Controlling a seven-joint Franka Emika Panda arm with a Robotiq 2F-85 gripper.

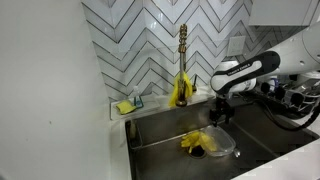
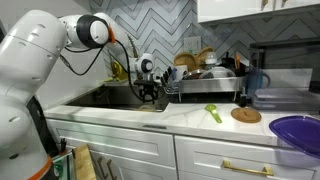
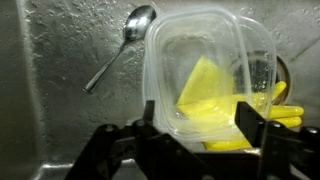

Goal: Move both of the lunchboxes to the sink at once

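Note:
The clear lunchboxes (image 3: 200,50) lie in the steel sink (image 3: 60,110), resting partly on yellow gloves (image 3: 215,105). Doubled rim lines suggest one box nested in the other, but I cannot tell for sure. My gripper (image 3: 200,125) is open, its two black fingers standing at the near rim of the boxes, one on each side. In an exterior view the gripper (image 1: 220,112) hangs just above the boxes (image 1: 224,146) inside the sink (image 1: 160,135). In another exterior view the gripper (image 2: 150,92) is over the sink (image 2: 105,98); the boxes are hidden there.
A metal spoon (image 3: 125,45) lies on the sink floor beside the boxes. A gold faucet (image 1: 183,50) with yellow gloves draped below it stands behind the sink. A sponge tray (image 1: 130,104) sits at the corner. A full dish rack (image 2: 205,72) stands beside the sink.

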